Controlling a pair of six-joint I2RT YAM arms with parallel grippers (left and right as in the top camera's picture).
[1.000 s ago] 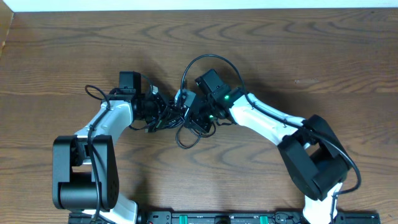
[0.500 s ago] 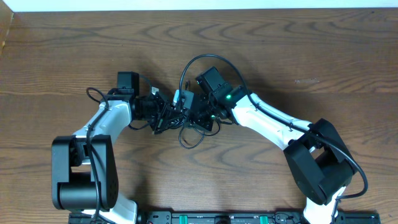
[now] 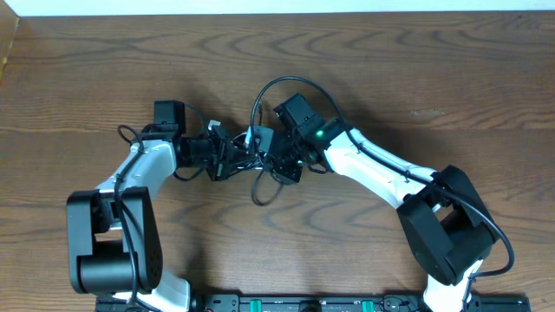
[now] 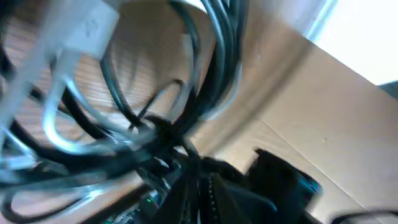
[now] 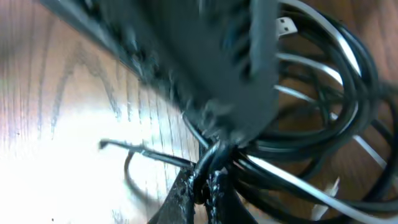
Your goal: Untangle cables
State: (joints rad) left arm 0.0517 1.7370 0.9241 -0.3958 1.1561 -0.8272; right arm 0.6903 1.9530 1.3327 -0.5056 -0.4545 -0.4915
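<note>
Left claw (image 3: 227, 159): jaws together, tips buried in the cables (image 3: 247, 157). It looks clamped on the tangle, but the left wrist view is too blurred to show the contact itself.

Right claw (image 3: 265, 161): jaws together, pinched on a few black strands of the same bundle. This is clear in the right wrist view, where the strands come straight out from between the fingertips (image 5: 183, 199).

The claws face each other tip to tip and sit near one another. The tangle lies bunched between them, lifted off the table (image 3: 390, 52) at the pinch points.

Relative to the right claw:
- Most coils fan out to the right of its tips, black with white strands mixed in.
- A silver USB plug (image 5: 285, 26) sits ahead and to the right, at the far edge of the coils.
- One slack black loop (image 3: 262, 204) drops from just below the tips onto the wood, on the base side.

Relative to the left claw:
- A white plug (image 4: 87, 31) is up and to the left, close to the lens.
- Black strands sweep across in front and converge in a knot just ahead of the tips.
- I can't tell which strand goes where.
</note>
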